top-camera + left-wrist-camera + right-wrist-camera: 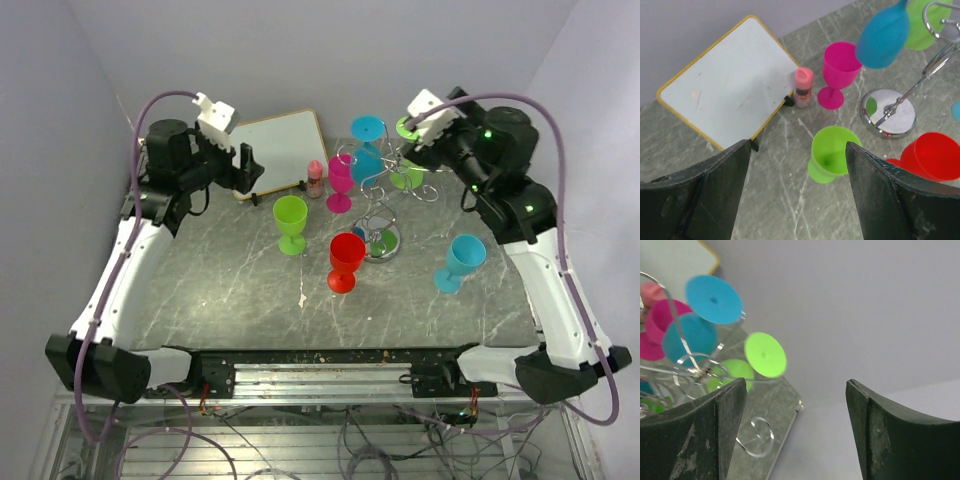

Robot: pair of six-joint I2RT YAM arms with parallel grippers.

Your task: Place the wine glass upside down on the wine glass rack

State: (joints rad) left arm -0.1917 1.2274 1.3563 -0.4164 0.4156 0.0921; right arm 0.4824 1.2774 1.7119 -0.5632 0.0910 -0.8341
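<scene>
Left gripper: fingers wide apart, empty, far left by whiteboard | right gripper: fingers apart, empty, far right just beside rack | rack mid-far, hung blue glass and hung green glass upside down on it | pink glass, green glass, red glass upright left and near of rack | blue glass upright on the right

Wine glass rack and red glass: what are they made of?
The wine glass rack looks like polished metal: thin silvery wire, mirror-like base. The red glass looks like plastic: opaque solid colour, dull sheen, though that's a guess.
</scene>
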